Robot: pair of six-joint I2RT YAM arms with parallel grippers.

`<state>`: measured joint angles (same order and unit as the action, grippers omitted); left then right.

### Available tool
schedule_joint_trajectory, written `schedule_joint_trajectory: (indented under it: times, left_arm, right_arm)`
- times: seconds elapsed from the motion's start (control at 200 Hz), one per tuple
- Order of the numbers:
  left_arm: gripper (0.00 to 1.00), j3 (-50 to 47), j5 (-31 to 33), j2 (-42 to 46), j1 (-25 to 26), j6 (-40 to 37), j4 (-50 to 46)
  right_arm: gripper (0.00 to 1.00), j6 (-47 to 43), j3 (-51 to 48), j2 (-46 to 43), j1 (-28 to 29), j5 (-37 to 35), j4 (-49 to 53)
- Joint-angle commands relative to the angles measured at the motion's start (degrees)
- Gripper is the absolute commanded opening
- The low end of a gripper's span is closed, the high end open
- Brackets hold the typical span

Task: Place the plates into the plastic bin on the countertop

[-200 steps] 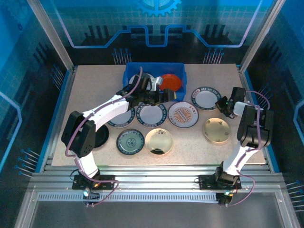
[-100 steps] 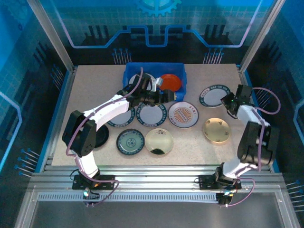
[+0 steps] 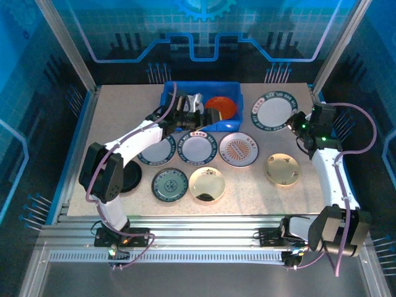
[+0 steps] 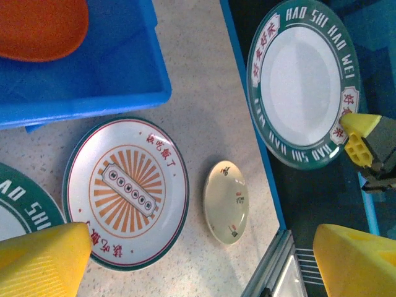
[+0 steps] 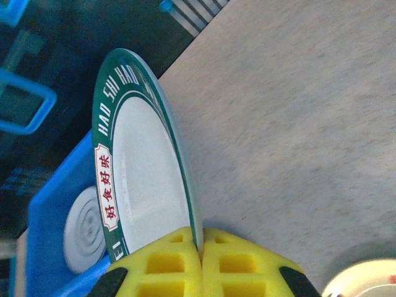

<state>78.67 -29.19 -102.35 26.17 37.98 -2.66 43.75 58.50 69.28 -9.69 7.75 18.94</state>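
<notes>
From above, the plastic bin (image 3: 168, 93) sits at the far middle of the countertop (image 3: 117, 111), with an orange plate (image 3: 221, 106) lying in its right half. The left gripper (image 3: 209, 115) hovers at the bin's near wall with its jaws spread and empty, within reach of both the bin and the nearest plates. The right gripper (image 3: 296, 122) is clenched on the rim of a green-rimmed plate (image 3: 274, 110). That plate is lifted off the counter to the right of the bin and tilted so its white face shows. A rim pinch is probably the only hold 2 fingers can get on a flat disc. Other plates lie flat nearer the arms, among them a sunburst plate (image 3: 239, 149) and a cream plate (image 3: 283, 169).

In the left wrist view, the yellow fingers (image 4: 37, 263) stand wide apart with nothing between them. Below lie the glossy sunburst plate and the small, shallow cream plate. The bin's wall looks smooth and moulded.

In the right wrist view, gridded yellow pads (image 5: 154, 266) meet on the held plate's thin glazed edge. The plate is seen nearly edge-on over the matte, speckled countertop. Beyond it, a white plate (image 5: 86, 232) rests inside the bin.
</notes>
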Motion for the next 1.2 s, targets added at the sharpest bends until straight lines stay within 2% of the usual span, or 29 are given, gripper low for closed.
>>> schedule_joint_trajectory:
  times: [0.0,0.27,0.39,0.435,0.49,0.555,0.69,0.755,0.916,0.996,1.016,1.081,1.191]
  left_arm:
    - [0.94,0.13,-0.17,-0.39,0.09,1.58,3.43]
    - [0.93,1.09,0.55,-1.55,-1.2,1.87,1.64]
    - [0.86,-0.06,0.32,-1.62,-2.16,3.19,3.39]
    - [0.72,-0.55,-0.16,-1.59,-2.48,3.86,4.35]
    - [0.48,-1.37,-0.63,-1.25,-2.85,4.61,5.47]
    - [0.0,-2.07,-0.72,-0.66,-3.29,5.55,5.96]
    - [0.0,-7.41,-5.93,0.72,-5.56,14.51,17.03]
    - [0.0,-9.23,-8.04,1.3,-6.49,18.08,21.23]
    - [0.0,-10.52,-10.62,3.08,-7.05,21.1,23.4]
    - [0.0,-10.91,-10.62,3.82,-7.3,21.21,23.5]
    - [0.0,-10.91,-10.64,3.96,-7.32,21.18,23.44]
    - [0.0,-10.91,-10.45,4.43,-7.62,20.96,22.71]
    - [0.01,-11.04,-10.13,5.23,-8.61,20.09,20.97]
  right_arm:
    - [0.0,0.64,3.76,1.29,3.67,9.97,2.01]
    - [0.0,2.8,5.64,5.27,13.96,15.34,-0.32]
    - [0.0,4.25,6.58,7.15,17.23,17.71,-2.37]
    - [0.0,4.49,6.77,7.84,18.29,17.74,-3.15]
    - [0.0,5.12,6.8,8.82,19.22,18.24,-4.91]
    - [0.0,6.29,6.85,10.34,19.79,19.55,-7.44]
    - [0.0,9.62,5.81,12.74,20.66,22.06,-15.09]
    - [0.07,9.34,6.64,14.18,21.34,22.22,-16.16]
    - [0.19,9.42,9.22,17.92,23.11,23.17,-18.68]
    - [0.2,9.51,10.86,20.09,23.91,23.97,-19.32]
    - [0.18,9.59,11.2,20.58,24.12,23.78,-19.24]
    - [0.0,10.18,11.74,21.36,24.56,22.97,-20.22]
    - [0.0,10.23,14.07,22.9,24.96,20.5,-19.15]
